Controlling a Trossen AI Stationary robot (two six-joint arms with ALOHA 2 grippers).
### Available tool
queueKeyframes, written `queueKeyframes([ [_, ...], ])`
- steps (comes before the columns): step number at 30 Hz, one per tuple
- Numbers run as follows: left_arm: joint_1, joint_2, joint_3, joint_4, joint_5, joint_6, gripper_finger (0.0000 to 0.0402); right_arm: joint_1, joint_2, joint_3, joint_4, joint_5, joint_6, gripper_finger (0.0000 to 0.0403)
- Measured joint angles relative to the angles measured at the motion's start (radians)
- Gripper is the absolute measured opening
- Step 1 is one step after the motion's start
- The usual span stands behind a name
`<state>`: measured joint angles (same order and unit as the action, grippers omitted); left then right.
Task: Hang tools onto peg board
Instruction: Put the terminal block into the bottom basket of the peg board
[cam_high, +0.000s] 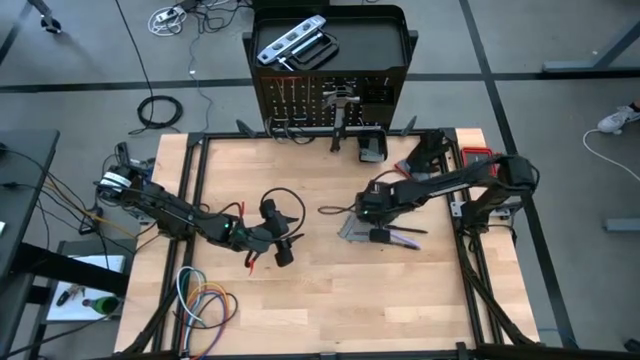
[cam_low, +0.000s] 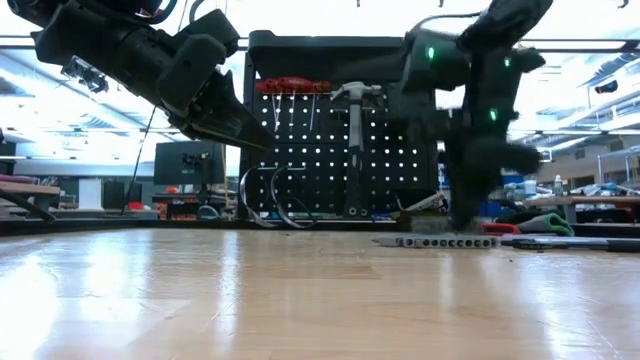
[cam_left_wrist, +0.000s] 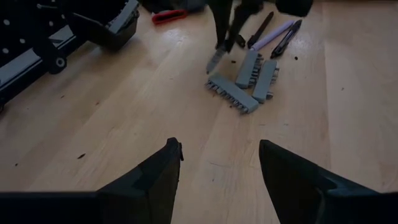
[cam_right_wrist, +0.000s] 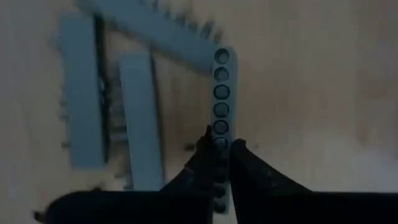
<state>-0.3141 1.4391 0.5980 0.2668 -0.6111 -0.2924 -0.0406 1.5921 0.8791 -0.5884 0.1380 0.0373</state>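
Only the right wrist view shows the right gripper (cam_right_wrist: 222, 155) pinching a grey holed strip (cam_right_wrist: 222, 93) above the table, while the left wrist view shows the left gripper's (cam_left_wrist: 217, 171) fingers spread wide, empty, well away from the peg board (cam_high: 330, 95).

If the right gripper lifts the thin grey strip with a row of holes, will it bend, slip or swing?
The grey strip with holes looks flat, straight and rigid, so it probably stays stiff. The right gripper pinches its thin edge near the middle, so the free ends may swing or droop. Its smooth, narrow sides might slip between the shut fingers.
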Motion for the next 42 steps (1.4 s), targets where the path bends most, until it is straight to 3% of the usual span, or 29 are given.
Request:
queueKeyframes([
  [5,0.0,0.0,0.0,-0.002,0.0,0.0,0.0218,-0.004,-0.116,0.0,-0.015,0.049,0.008,0.0002],
  [9,0.0,0.0,0.0,-0.002,0.001,0.0,0.0218,-0.027,-0.195,0.0,-0.026,0.177,0.016,0.0003],
  [13,0.0,0.0,0.0,-0.002,0.001,0.0,0.0218,-0.075,-0.231,0.0,-0.014,0.086,0.05,0.0005],
  [19,0.0,0.0,0.0,0.0,0.002,0.0,0.0218,-0.11,-0.17,0.0,0.039,0.035,0.209,0.0074],
  [27,0.0,0.0,0.0,0.002,0.002,-0.005,0.0218,-0.143,-0.013,0.0,0.077,0.038,0.626,0.0202],
  [32,0.0,0.0,0.0,0.001,0.003,-0.006,0.0218,-0.169,0.029,0.0,0.049,-0.021,0.689,0.0259],
  [37,0.0,0.0,0.0,-0.001,0.003,-0.006,0.0218,-0.17,0.059,0.002,0.048,-0.046,0.728,0.0291],
  [42,0.0,0.0,0.0,0.0,0.003,-0.002,0.0218,-0.17,0.165,0.014,0.046,-0.076,0.726,0.0272],
])
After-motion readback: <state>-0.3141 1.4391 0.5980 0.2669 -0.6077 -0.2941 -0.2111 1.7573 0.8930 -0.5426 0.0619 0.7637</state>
